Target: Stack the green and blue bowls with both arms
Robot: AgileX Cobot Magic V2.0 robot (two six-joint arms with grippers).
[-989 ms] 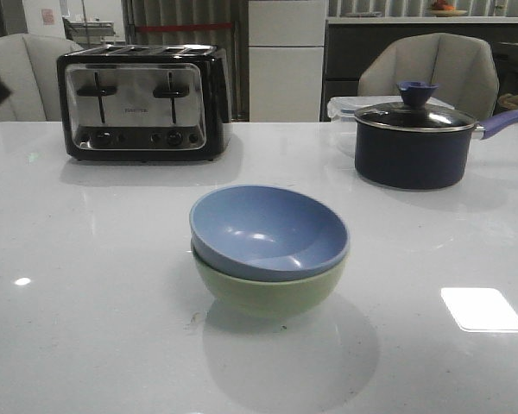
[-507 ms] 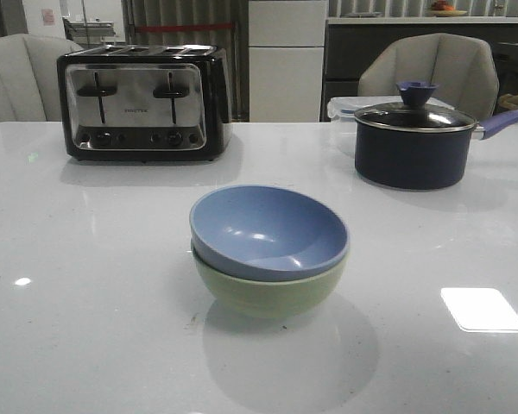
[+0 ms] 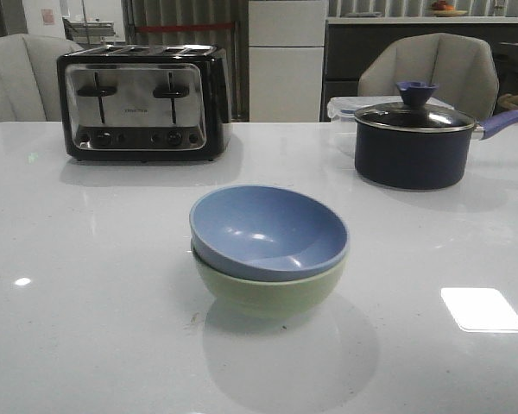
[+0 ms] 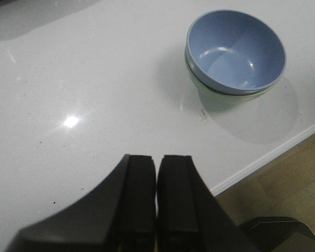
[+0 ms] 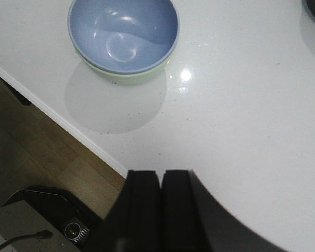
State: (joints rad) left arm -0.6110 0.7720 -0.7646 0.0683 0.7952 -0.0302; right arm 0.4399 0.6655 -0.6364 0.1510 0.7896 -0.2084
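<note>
Layout: two bowls stacked near the front middle of the worktop.

One bowl sits nested in the other bowl, rim above rim. Behind them to the left stands a toaster; behind to the right stands a lidded saucepan, handle pointing right, with a container just behind it. The toaster and saucepan are well apart from the stack. Chairs stand beyond the far edge. Each hand, left and right, hangs near the front edge, apart from the bowls.
</note>
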